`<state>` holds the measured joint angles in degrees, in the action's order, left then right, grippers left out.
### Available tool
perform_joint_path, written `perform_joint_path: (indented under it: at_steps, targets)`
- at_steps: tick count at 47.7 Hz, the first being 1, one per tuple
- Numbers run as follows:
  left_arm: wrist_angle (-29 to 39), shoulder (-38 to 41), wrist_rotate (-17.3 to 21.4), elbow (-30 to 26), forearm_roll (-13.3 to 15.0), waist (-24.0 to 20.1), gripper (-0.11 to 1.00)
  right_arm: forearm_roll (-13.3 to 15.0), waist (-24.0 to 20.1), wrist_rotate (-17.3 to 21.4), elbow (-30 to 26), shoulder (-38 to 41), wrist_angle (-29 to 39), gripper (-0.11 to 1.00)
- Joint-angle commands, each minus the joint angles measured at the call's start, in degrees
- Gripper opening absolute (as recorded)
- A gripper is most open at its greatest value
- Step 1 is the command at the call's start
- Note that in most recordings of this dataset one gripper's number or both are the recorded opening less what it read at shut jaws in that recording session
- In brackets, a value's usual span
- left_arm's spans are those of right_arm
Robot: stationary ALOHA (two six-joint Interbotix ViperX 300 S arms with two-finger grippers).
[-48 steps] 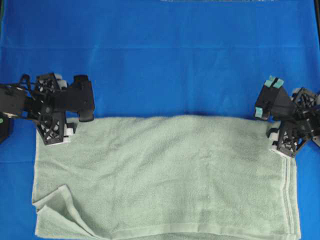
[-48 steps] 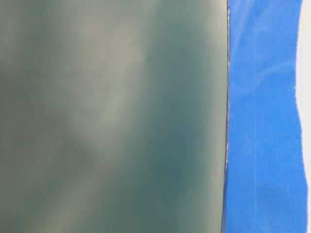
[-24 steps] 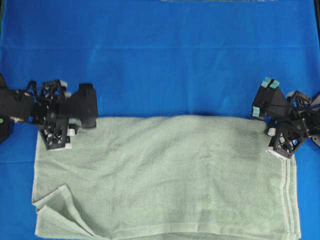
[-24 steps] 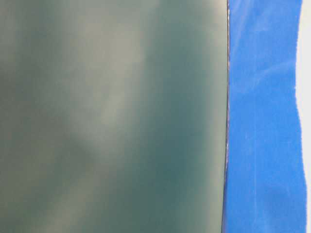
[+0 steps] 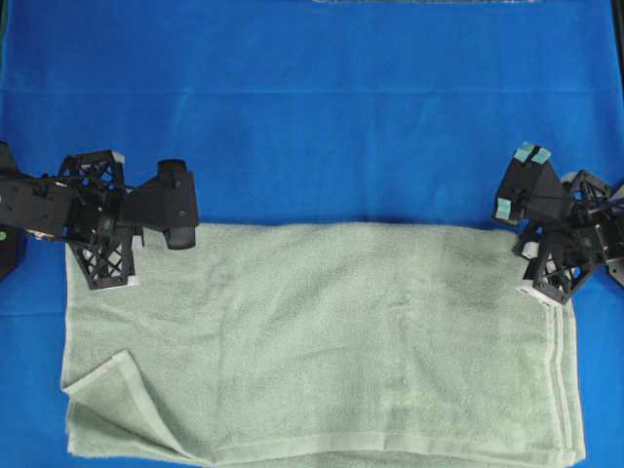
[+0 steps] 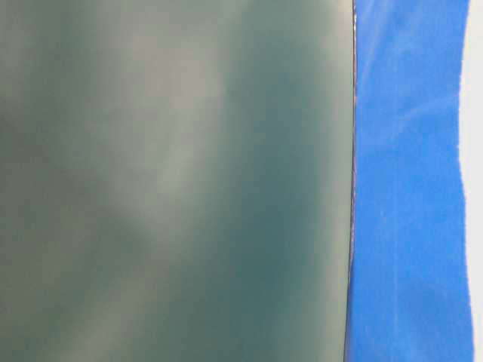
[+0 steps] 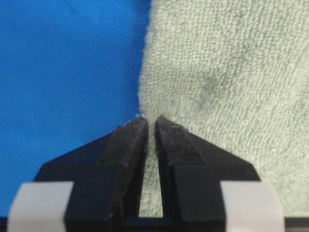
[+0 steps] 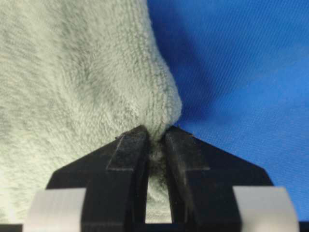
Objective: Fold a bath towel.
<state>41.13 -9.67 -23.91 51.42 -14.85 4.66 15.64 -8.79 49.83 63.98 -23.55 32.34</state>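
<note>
Terry cloth: the bath towel (image 5: 322, 341), pale sage green, lies flat on the blue cloth (image 5: 312, 117), long side running left to right; its near-left corner is turned over on itself.
Why the far corners: each arm sits at one end of the towel's far edge, likely so that edge can be carried toward the near edge in one even fold.
Left gripper (image 7: 151, 126): jaws pressed nearly together on the towel's corner edge, a thin strip of pile between them (the hold looks slim).
Right gripper (image 8: 155, 137): clamped on a bunched fold of towel that bulges above the tips.
Pose: both arms reach in low from the sides, wrists angled down, fingers pointing nearly straight down at the fabric.
Table-level view: mostly a green blur, with a strip of blue cloth on the right.
</note>
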Motion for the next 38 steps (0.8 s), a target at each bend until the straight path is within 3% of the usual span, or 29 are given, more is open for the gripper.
perform_joint_path:
  at_steps: [1,11,23,31,36,38]
  targets:
    - [4.7,-3.4,0.2,-4.0,-0.3,0.6,0.05,0.1,-0.2,-0.4,-3.5,-3.8,3.9,0.12]
    - [21.5,-9.6,0.2,-14.2,-0.2,4.5,0.05,0.1,-3.4,-2.5,-14.0,-13.2,22.9,0.12]
    - [37.9,-13.5,-0.8,-27.4,-0.2,9.9,0.05,0.9,-9.4,-2.6,-25.6,-19.4,36.7,0.12]
    - [43.4,-13.6,-2.1,-32.5,-0.2,12.2,0.05,4.7,-11.4,-2.5,-28.7,-20.1,39.1,0.12]
    - [43.9,-13.4,-5.2,-33.2,-0.2,13.0,0.05,7.9,-11.3,-2.2,-28.3,-19.1,39.6,0.12]
    - [43.9,-13.4,-7.1,-33.5,-0.2,13.4,0.05,10.4,-10.9,-2.0,-28.3,-18.3,40.1,0.12]
